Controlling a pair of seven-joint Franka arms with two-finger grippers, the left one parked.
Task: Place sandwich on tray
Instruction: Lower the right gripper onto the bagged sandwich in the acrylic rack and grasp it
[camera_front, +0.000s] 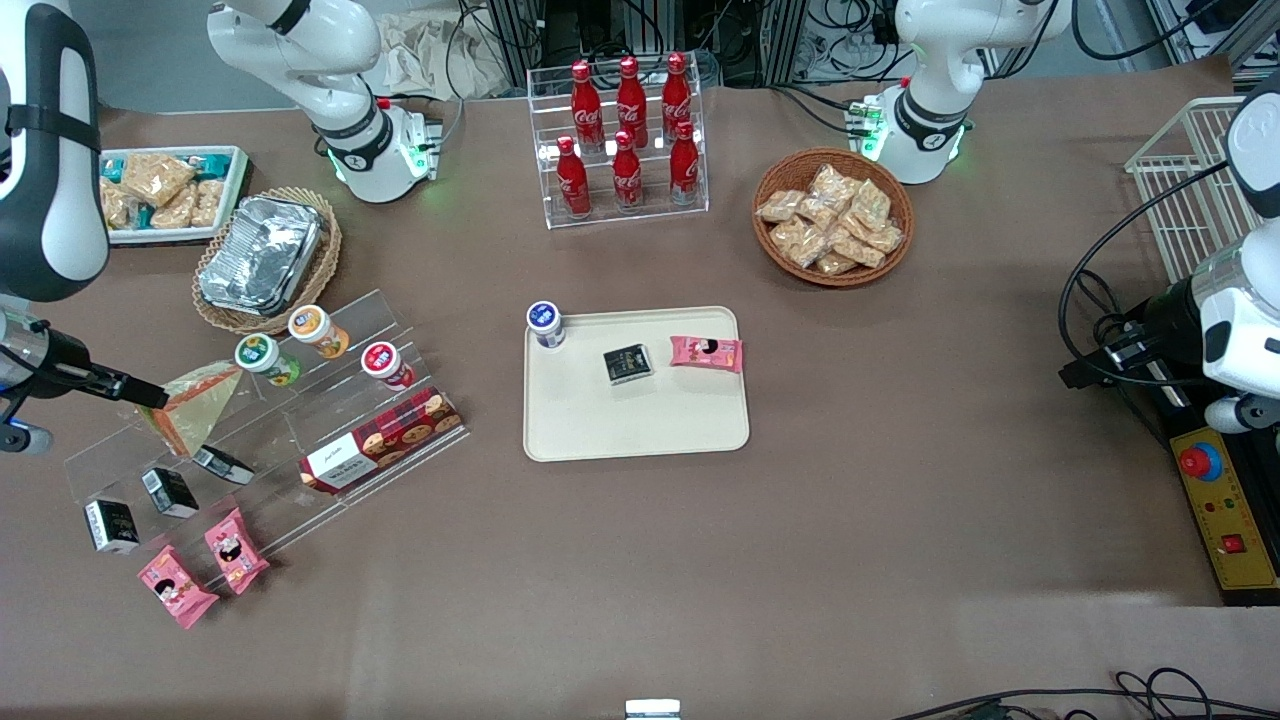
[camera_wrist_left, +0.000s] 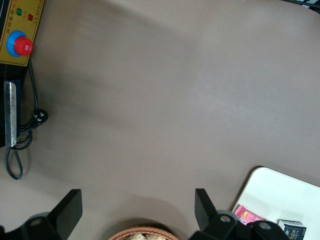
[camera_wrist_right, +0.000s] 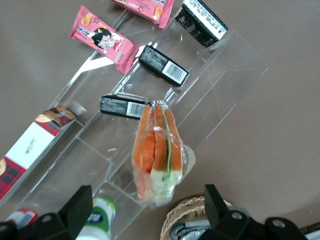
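At the working arm's end of the table, the gripper (camera_front: 150, 398) is hovering above the clear stepped rack (camera_front: 270, 430) with its fingers (camera_wrist_right: 75, 202) spread wide and gripping nothing. The sandwich (camera_front: 190, 404) is lying on that rack just beneath it, wrapped, with its orange and green layers showing in the wrist view (camera_wrist_right: 157, 152). Small black boxes (camera_wrist_right: 162, 65) are sitting beside it on the rack. Mid-table, the tray (camera_front: 640, 420) is carrying a cup (camera_front: 546, 324), a black box (camera_front: 628, 363) and a pink packet (camera_front: 706, 352).

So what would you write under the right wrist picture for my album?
Open gripper hovering above the wrapped sandwich on the clear acrylic shelf.
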